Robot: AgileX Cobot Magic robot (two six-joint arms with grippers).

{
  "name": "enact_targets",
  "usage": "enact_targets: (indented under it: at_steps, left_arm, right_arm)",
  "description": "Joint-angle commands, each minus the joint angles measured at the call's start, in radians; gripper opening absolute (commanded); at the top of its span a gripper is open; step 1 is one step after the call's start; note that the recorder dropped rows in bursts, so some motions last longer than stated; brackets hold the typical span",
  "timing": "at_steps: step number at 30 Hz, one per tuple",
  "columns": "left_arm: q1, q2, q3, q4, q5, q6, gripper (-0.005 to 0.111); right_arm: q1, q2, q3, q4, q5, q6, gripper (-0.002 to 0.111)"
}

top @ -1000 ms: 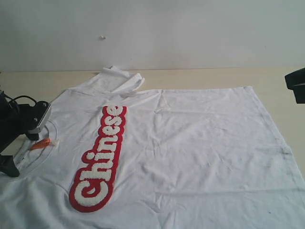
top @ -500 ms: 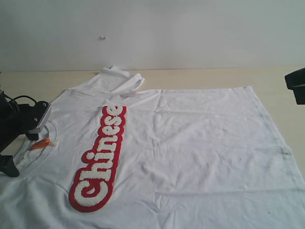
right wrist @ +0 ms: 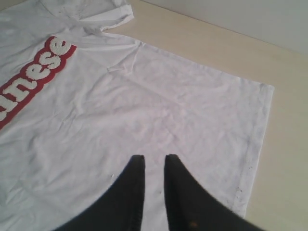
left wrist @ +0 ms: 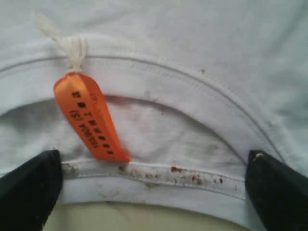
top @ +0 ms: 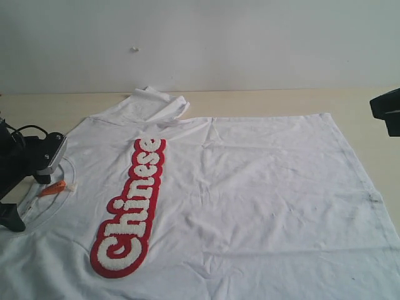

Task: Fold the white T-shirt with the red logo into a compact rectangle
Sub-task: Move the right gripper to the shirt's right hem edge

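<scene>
The white T-shirt [top: 250, 187] lies spread flat, front up, with the red logo [top: 131, 209] running along its chest. My left gripper [left wrist: 154, 166] is open wide at the neck. One finger stands on each side of the ribbed collar [left wrist: 159, 175], beside the orange neck tag [left wrist: 89, 115], and nothing is pinched. In the exterior view this gripper [top: 28, 197] is at the shirt's left end. My right gripper [right wrist: 154, 161] hovers above the shirt body near the hem, its jaws a narrow gap apart and empty. Only a piece of the right arm [top: 387, 109] shows at the exterior view's right edge.
The far sleeve [top: 156, 100] is bunched up toward the wall. Bare wooden table [top: 262, 100] runs behind the shirt and to the right of the hem [right wrist: 284, 159]. The near side of the shirt runs out of the frame.
The right gripper has opened slightly. The shirt and the left arm have not moved.
</scene>
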Motion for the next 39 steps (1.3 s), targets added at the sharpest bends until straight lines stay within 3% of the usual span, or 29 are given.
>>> enact_targets:
  at_steps: [1,4,6,26,28,31,35,39]
  left_arm:
    - [0.005,0.026,0.009,0.052,-0.042,-0.002,0.105]
    - [0.005,0.026,0.009,0.047,-0.042,-0.002,0.105]
    - [0.005,0.026,0.009,0.047,-0.042,-0.002,0.105]
    - [0.005,0.026,0.009,0.047,-0.042,-0.002,0.105]
    - [0.005,0.026,0.009,0.047,-0.042,-0.002,0.105]
    - [0.005,0.026,0.009,0.047,-0.042,-0.002,0.105]
    - [0.005,0.026,0.009,0.047,-0.042,-0.002,0.105]
    - [0.005,0.026,0.009,0.047,-0.042,-0.002,0.105]
  right_arm:
    - [-0.005,0.002,-0.008,0.018,-0.005,-0.005,0.043]
    - [-0.005,0.002,-0.008,0.018,-0.002,-0.005,0.066]
    - [-0.005,0.002,-0.008,0.018,-0.002,-0.005,0.074]
    - [-0.005,-0.025,-0.008,0.035,-0.001,-0.005,0.077]
    - [-0.005,-0.025,-0.008,0.037,0.008,-0.006,0.082]
    - [-0.005,-0.023,-0.008,0.021,0.018,-0.006,0.106]
    - [-0.005,-0.005,-0.008,0.007,0.034,-0.031,0.105]
    - [-0.005,-0.001,-0.008,-0.137,0.02,-0.12,0.105]
